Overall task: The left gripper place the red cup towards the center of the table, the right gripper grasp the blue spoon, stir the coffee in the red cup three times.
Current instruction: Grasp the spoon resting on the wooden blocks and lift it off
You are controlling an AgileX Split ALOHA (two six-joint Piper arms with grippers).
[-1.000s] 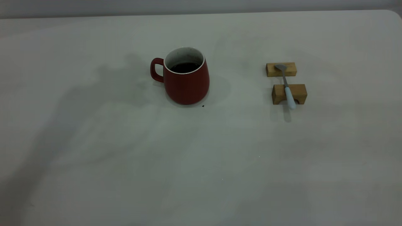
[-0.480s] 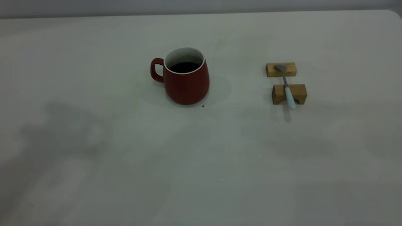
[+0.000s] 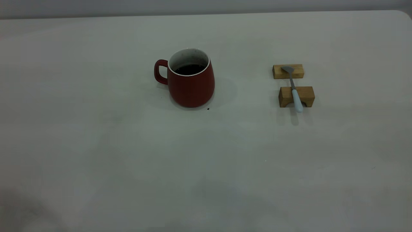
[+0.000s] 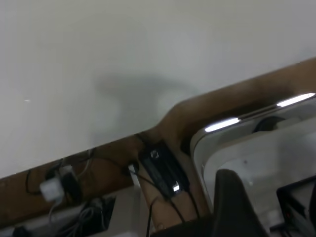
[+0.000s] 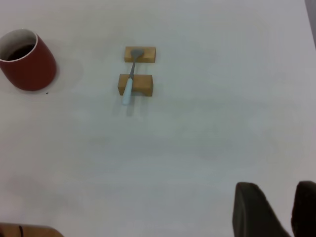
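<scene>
The red cup (image 3: 191, 83) stands upright near the table's (image 3: 206, 167) middle, handle to the left, with dark coffee (image 3: 190, 69) inside. Nothing touches it. The blue spoon (image 3: 294, 88) lies across two wooden blocks to the cup's right, bowl on the far block, pale handle sticking out over the near one. Neither gripper shows in the exterior view. The right wrist view looks down from high above on the spoon (image 5: 129, 81) and cup (image 5: 27, 61); my right gripper (image 5: 275, 186) is open and empty, far from both. My left gripper (image 4: 247, 197) hangs over the table's edge, off the tabletop.
Two tan wooden blocks (image 3: 288, 71) (image 3: 296, 96) carry the spoon. A small dark speck (image 3: 208, 109) lies by the cup's base. In the left wrist view, a brown frame (image 4: 207, 113) with cables and a black box (image 4: 163, 170) lies beyond the table edge.
A large arm shadow left of the cup has slid toward the near left corner and almost vanished. Cup, spoon and blocks have not moved.
</scene>
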